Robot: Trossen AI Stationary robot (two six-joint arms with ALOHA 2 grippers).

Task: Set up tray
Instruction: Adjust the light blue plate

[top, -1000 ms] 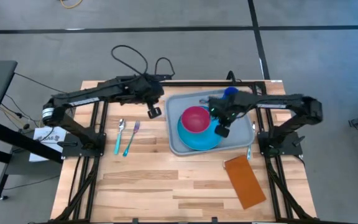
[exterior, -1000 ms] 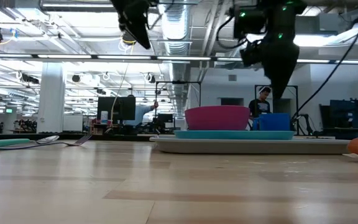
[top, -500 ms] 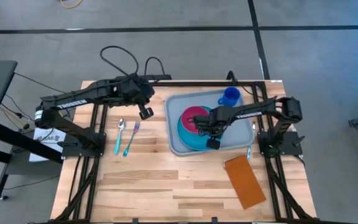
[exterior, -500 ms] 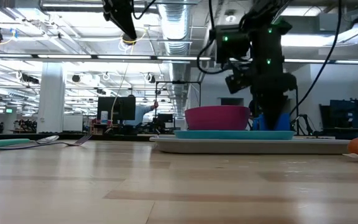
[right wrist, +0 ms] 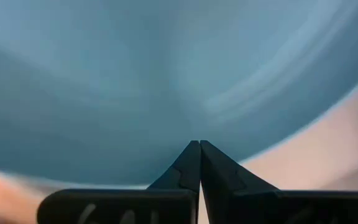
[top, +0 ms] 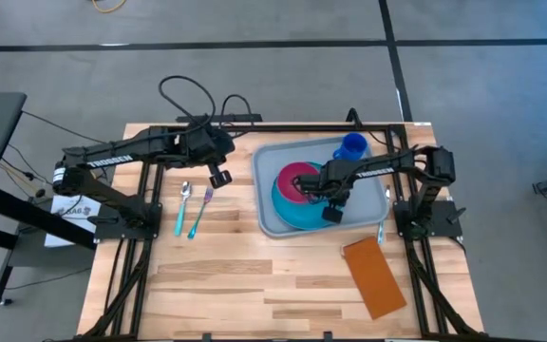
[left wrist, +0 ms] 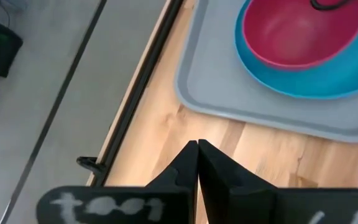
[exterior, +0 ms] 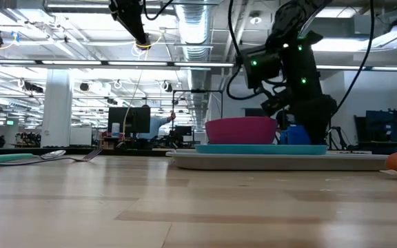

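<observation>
Grey-blue plastic tray [top: 272, 220] sits on your wooden bench [top: 254, 275], already holding plate, bowl and cup; both arms' fingers are together and empty, so likely fetch cutlery next

— Where's the tray [top: 272, 213]?
— Flat on the table, on its right half toward the far edge, long side running left to right.
— What does it look like?
— Light grey-blue plastic, rectangular, rounded corners, raised rim. From table height it shows as a low pale slab [exterior: 212, 160].
— Empty?
— No. Only its rim and the parts around the dishes show bare.
</observation>
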